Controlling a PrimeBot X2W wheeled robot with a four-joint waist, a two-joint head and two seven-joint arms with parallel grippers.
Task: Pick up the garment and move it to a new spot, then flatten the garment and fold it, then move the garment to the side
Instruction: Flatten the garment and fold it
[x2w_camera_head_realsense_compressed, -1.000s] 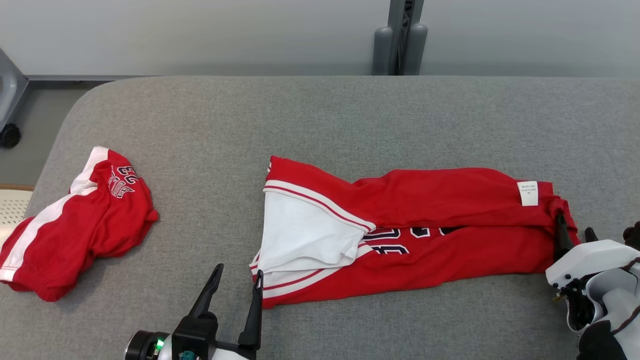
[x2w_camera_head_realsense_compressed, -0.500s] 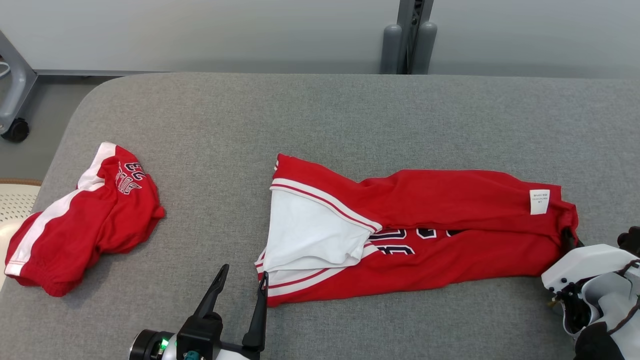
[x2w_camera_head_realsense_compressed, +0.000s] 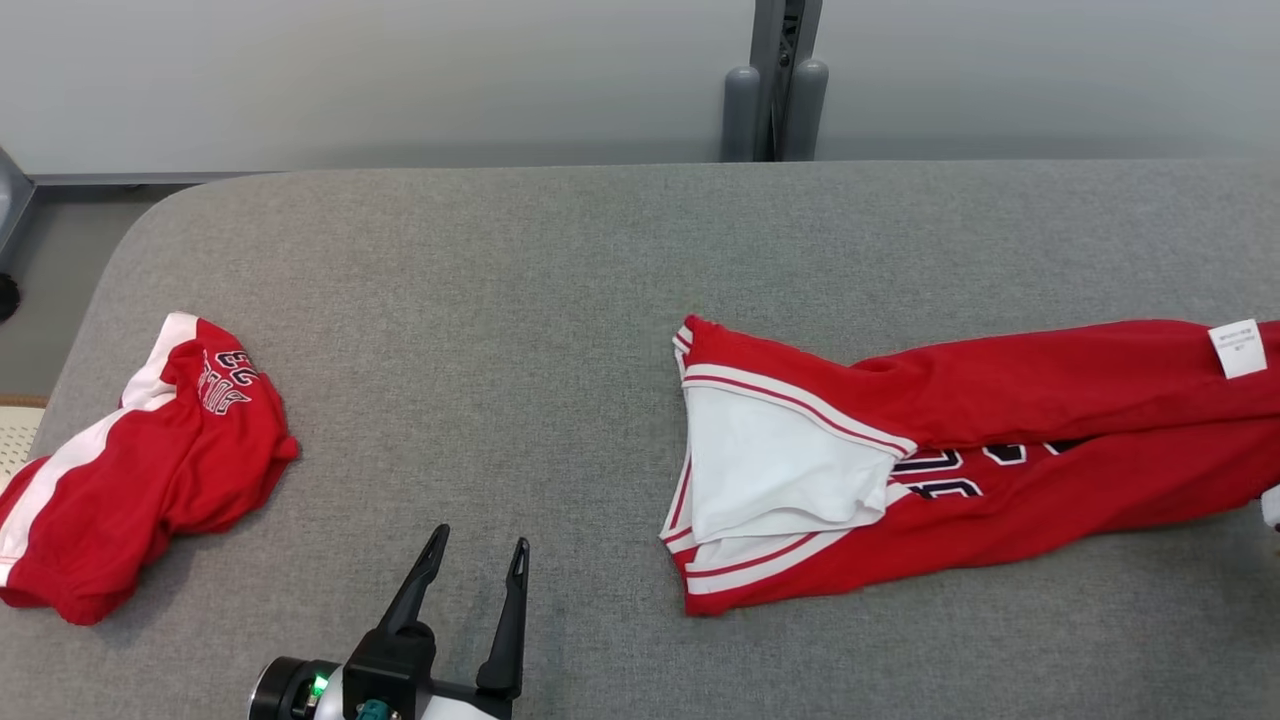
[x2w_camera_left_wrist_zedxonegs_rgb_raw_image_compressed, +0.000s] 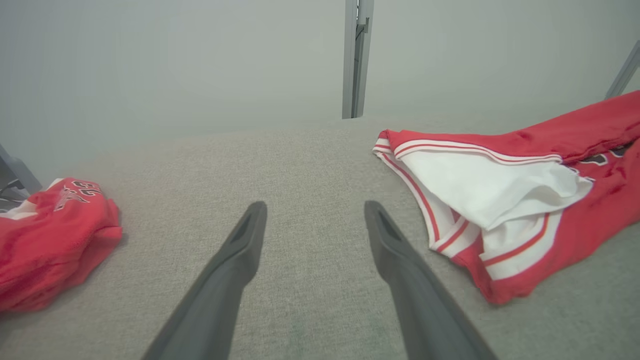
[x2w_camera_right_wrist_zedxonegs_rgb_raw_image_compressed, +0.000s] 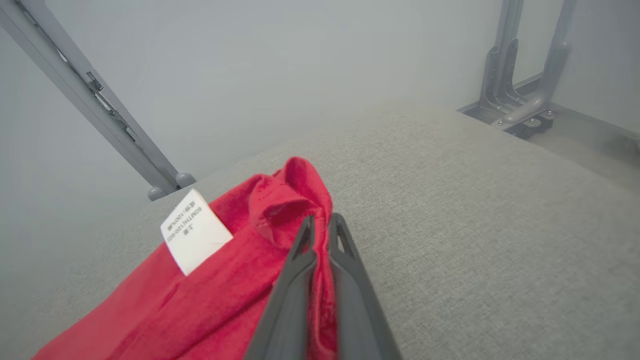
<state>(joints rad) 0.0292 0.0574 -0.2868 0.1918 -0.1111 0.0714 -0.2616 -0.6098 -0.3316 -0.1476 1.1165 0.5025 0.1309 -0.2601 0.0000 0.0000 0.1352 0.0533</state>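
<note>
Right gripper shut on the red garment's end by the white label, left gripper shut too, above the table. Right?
No: the left gripper is open, fingers spread, as the left wrist view shows. The right gripper is shut on the garment by its label.

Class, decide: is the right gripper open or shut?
Shut: the right gripper pinches the red garment, fingers together, beside the white label.

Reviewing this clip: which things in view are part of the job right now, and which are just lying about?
In the job:
- long red garment, one end pinched in the shut right gripper
- left gripper, open, holding nothing

Lying about:
- crumpled red garment at the left end of the table
- metal post behind the table
</note>
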